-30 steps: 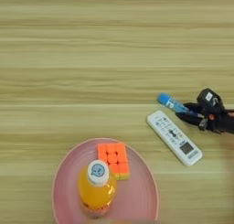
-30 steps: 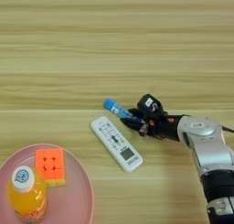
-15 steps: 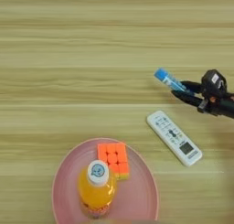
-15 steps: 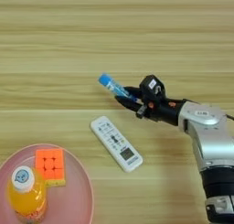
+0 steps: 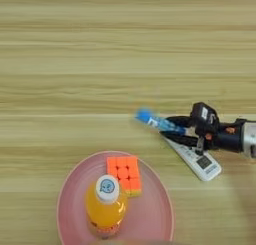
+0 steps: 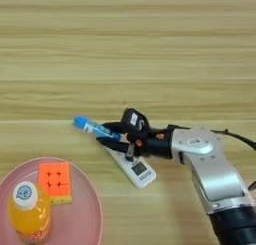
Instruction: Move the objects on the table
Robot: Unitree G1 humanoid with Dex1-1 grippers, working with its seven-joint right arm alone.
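Remote control (image 6: 134,169) partly under the end effector (image 6: 107,135); pink plate (image 5: 155,209) cut off below.

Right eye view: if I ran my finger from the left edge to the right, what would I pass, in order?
Orange juice bottle → orange puzzle cube, both on the pink plate → blue tube held in the black gripper → white remote control → silver forearm.
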